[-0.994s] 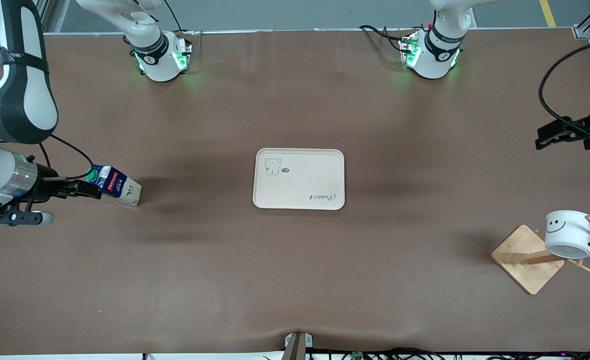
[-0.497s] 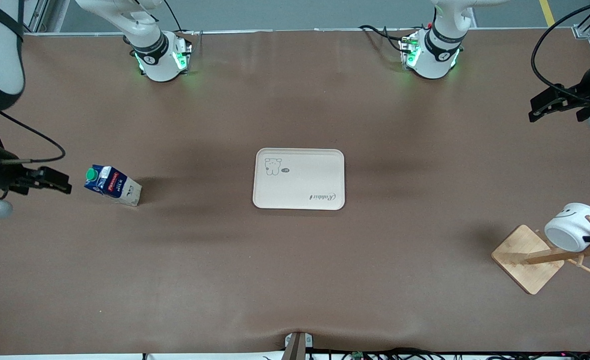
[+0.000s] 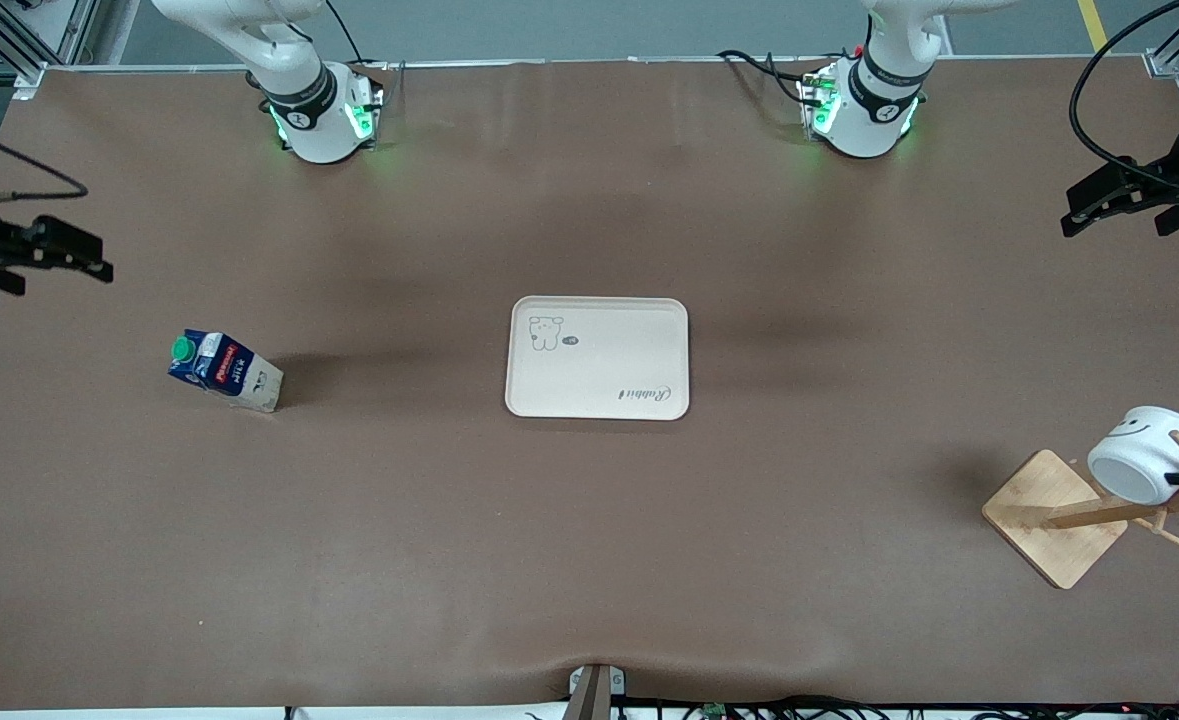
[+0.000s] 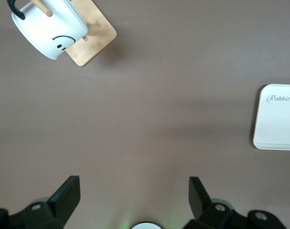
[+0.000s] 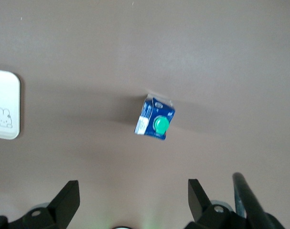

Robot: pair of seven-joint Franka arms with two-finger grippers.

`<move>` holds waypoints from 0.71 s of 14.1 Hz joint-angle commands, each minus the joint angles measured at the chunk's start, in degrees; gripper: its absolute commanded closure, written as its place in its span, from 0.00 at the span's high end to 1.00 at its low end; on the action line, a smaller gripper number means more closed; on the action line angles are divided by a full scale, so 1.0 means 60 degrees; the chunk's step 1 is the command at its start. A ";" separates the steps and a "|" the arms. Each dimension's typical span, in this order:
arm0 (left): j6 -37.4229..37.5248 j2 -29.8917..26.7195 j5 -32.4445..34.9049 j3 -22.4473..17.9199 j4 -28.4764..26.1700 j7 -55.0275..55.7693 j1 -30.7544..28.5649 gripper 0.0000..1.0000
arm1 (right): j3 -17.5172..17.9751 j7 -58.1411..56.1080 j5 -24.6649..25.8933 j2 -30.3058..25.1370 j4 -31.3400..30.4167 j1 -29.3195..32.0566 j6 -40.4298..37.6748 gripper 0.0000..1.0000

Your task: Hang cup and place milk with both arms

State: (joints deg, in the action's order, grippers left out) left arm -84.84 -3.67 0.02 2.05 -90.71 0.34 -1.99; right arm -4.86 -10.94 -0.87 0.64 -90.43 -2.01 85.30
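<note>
The right gripper (image 3: 89, 260) hangs in the air over the edge of the table (image 3: 589, 560) at the right arm's end; its jaws are spread wide with nothing between them, as the right wrist view shows. The milk (image 3: 224, 370) stands on the table toward that same end, well apart from the tray (image 3: 597, 357); from the front camera its long axis slants, the green cap (image 3: 182, 348) pointing toward the right arm's end and the pale base toward the tray, and in the right wrist view (image 5: 155, 124) the cap faces the camera.

The beige tray sits in the middle of the table, bare but for a small printed animal and lettering.

Near the table corner at the left arm's end, on the side nearer the front camera, stands a wooden rack (image 3: 1069, 515). The cup (image 3: 1144, 467) hangs by its black handle from one of its pegs, tilted with its mouth turned away from the rack's base; the smiley shows in the left wrist view (image 4: 51, 29).

The left gripper (image 3: 1084, 210) hangs over the table edge at the left arm's end, its jaws wide apart and holding nothing
</note>
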 commanded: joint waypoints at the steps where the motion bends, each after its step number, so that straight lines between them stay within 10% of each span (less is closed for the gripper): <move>1: 0.0004 -0.0151 -0.0150 -0.0005 -0.0145 0.0104 -0.0166 1.00 | 0.0064 0.0384 0.0247 -0.0781 -0.0403 0.0114 0.0403 1.00; 10: 0.0341 -0.0312 -0.0150 0.0315 -0.0145 0.0907 -0.0151 1.00 | 0.0209 0.0563 0.1255 -0.0444 0.0379 -0.0090 0.0242 1.00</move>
State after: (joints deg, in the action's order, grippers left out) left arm -83.43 -3.87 -0.07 2.70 -90.81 3.36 -2.80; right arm -4.43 -8.60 2.83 -2.61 -89.75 -1.51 87.45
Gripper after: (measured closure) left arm 0.000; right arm 0.000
